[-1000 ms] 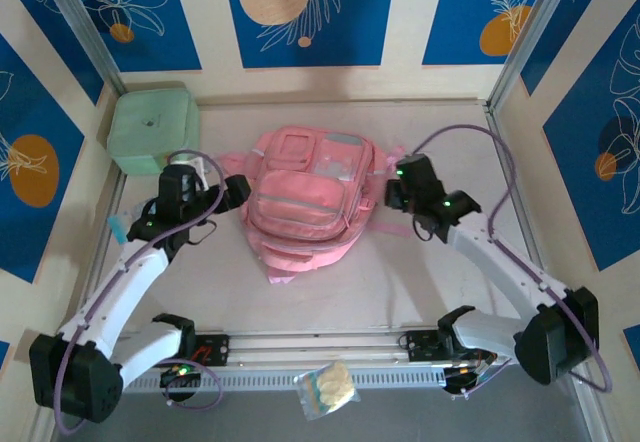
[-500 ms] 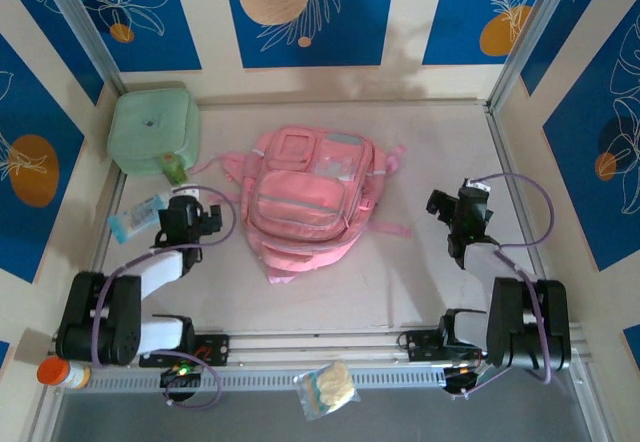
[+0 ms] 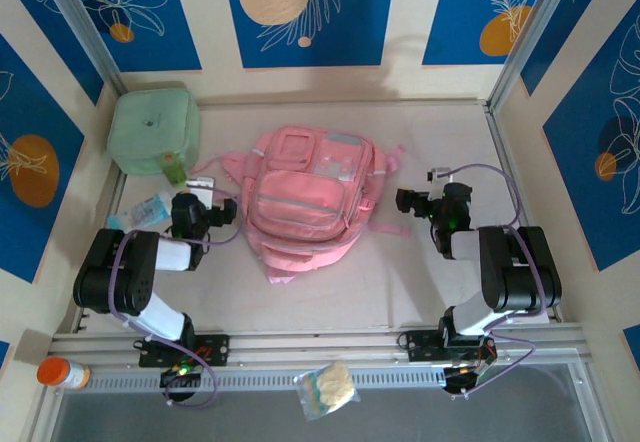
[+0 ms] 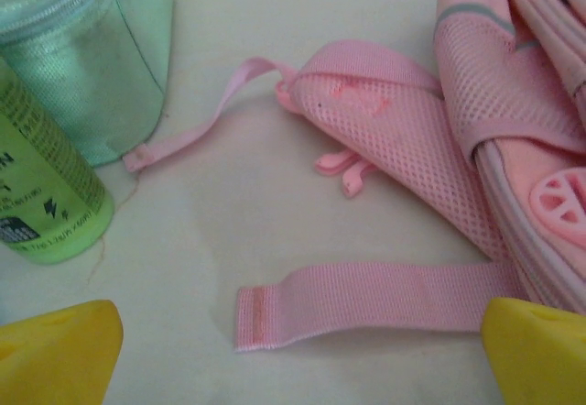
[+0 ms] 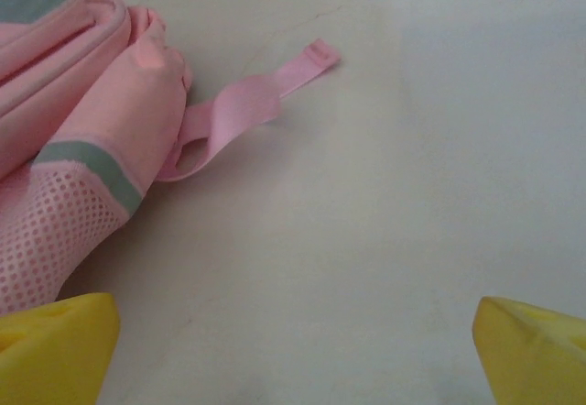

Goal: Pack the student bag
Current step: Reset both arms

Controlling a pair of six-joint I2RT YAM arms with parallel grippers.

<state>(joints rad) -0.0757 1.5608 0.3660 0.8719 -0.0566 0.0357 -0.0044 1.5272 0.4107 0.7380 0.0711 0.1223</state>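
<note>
The student bag (image 3: 305,202), a large pink backpack, lies flat in the middle of the table with its zipped pockets up. My left gripper (image 3: 222,212) rests low at the bag's left side and is open. In the left wrist view its yellow fingertips (image 4: 55,355) stand wide apart, and a loose pink strap (image 4: 366,300) of the bag (image 4: 513,148) lies on the table between them, untouched. My right gripper (image 3: 408,202) sits open at the bag's right side. Its fingers (image 5: 536,345) frame bare table, with the bag's side (image 5: 82,148) and a strap end (image 5: 265,93) ahead to the left.
A mint-green soft case (image 3: 152,127) stands at the back left, with a green bottle (image 3: 175,170) standing beside it. A pale blue packet (image 3: 150,207) lies by my left arm. An orange-capped bottle (image 3: 58,373) and a snack bag (image 3: 325,389) sit at the near rail.
Both arms have drawn back from the bag and folded down to low poses on either side of it. The right gripper has opened wider.
</note>
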